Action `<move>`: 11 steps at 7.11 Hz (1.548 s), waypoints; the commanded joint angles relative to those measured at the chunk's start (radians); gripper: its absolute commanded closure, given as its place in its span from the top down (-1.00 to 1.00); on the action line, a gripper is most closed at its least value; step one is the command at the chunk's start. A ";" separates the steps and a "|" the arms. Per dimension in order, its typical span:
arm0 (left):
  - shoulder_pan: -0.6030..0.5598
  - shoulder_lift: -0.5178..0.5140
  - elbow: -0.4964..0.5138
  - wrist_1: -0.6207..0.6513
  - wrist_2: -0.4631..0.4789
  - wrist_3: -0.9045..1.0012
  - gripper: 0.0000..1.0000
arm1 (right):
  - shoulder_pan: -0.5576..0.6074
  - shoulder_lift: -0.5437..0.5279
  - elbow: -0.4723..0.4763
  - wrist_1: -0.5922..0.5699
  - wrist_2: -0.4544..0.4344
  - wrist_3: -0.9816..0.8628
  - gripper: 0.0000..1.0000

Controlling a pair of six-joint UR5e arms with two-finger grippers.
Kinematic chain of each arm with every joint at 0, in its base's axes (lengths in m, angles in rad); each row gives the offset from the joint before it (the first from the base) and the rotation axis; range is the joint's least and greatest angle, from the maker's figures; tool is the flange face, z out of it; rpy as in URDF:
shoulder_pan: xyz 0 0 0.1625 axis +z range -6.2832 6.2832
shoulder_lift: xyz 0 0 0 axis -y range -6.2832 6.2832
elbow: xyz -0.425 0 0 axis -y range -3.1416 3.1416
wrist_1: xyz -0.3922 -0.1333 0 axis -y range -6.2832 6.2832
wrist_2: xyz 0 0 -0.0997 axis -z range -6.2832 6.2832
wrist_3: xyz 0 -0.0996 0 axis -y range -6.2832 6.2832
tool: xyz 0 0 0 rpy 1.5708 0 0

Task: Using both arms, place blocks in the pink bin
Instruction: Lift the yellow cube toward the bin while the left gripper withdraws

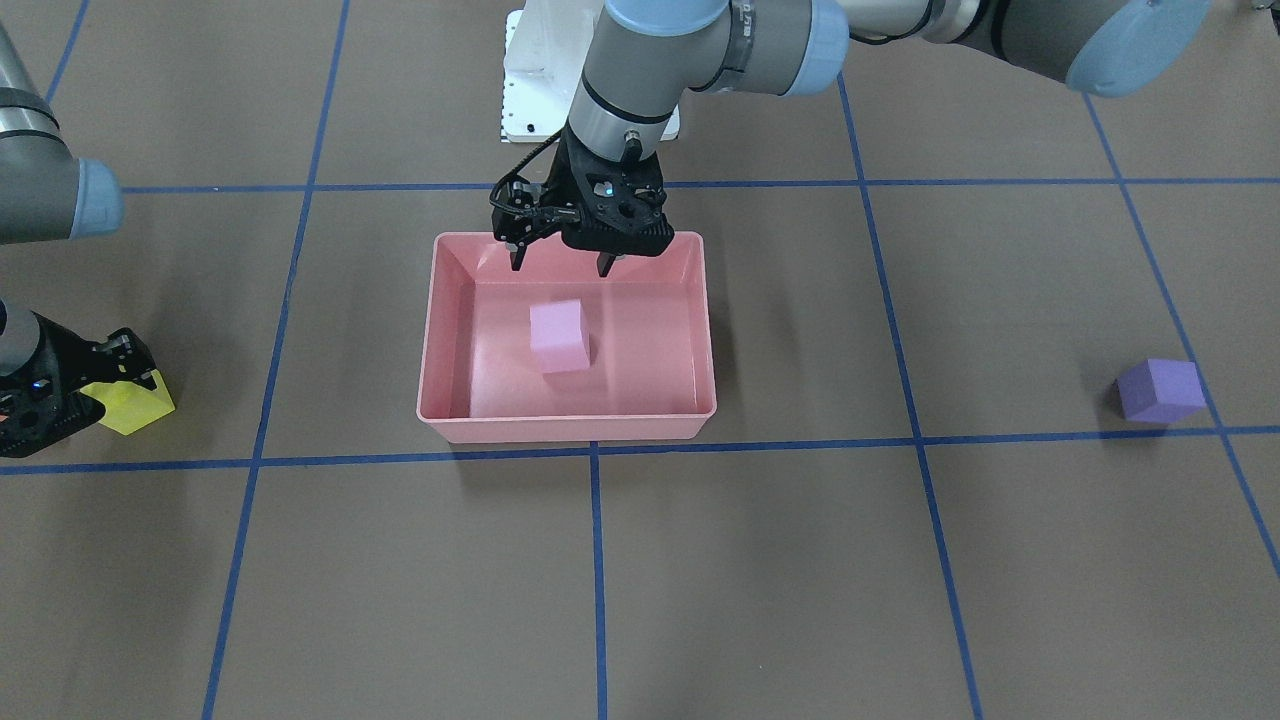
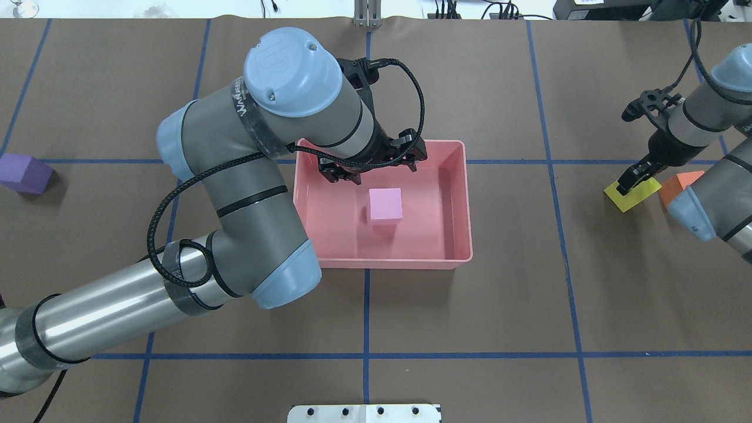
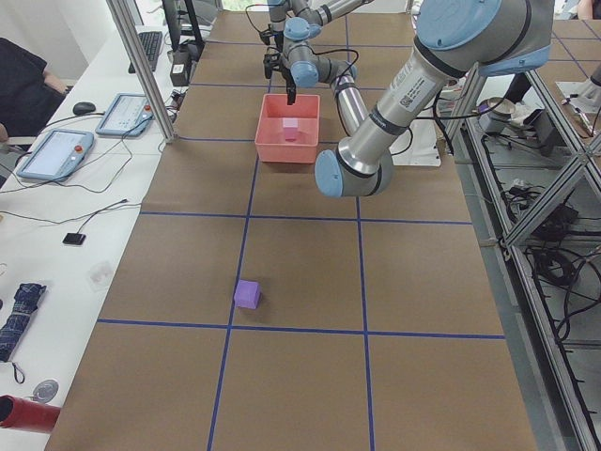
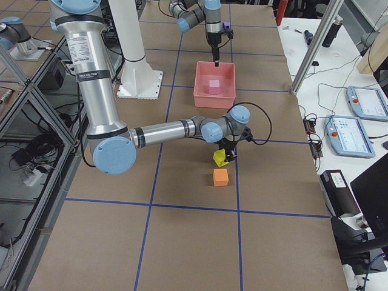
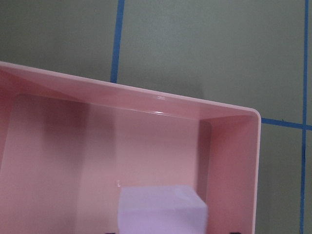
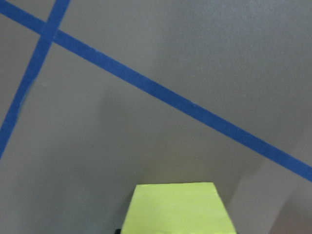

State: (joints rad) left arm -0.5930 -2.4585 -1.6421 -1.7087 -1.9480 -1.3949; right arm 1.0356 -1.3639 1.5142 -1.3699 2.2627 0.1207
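We have one of four in: the light pink matte cube (image 2: 385, 203) lies in the shallow salmon-pink plastic bin (image 2: 464, 205), left pincer (image 1: 560, 268) wide above; right pincer (image 2: 630, 183) is closing on the yellow cube (image 2: 643, 192) at three o'clock; orange cube (image 2: 678, 185), purple cube (image 2: 23, 173) left.

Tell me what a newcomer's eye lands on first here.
The pink bin at the table's centre, with the light pink block alone in it and the left gripper open above that block. Next, the right gripper closing on the yellow block beside the orange block, and the purple block alone far off on the robot's left.
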 commanded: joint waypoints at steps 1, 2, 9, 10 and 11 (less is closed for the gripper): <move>-0.019 -0.004 -0.007 0.003 0.003 0.001 1.00 | 0.023 0.023 0.011 0.005 0.001 0.010 -1.00; -0.062 0.000 -0.010 0.030 0.000 0.011 1.00 | 0.055 0.035 0.021 0.003 0.047 0.036 -1.00; -0.555 0.436 -0.096 0.256 -0.261 1.041 1.00 | 0.068 0.323 0.230 -0.260 0.170 0.626 -1.00; -0.623 0.528 -0.093 0.218 -0.262 1.162 0.99 | 0.051 0.357 0.233 -0.274 0.166 0.677 -1.00; -0.690 0.585 -0.059 0.178 -0.293 1.267 0.99 | 0.022 0.376 0.233 -0.275 0.152 0.721 -1.00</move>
State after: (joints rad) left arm -1.1974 -1.9596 -1.7268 -1.4886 -2.2127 -0.2683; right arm 1.0882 -1.0205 1.7397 -1.6277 2.4269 0.7839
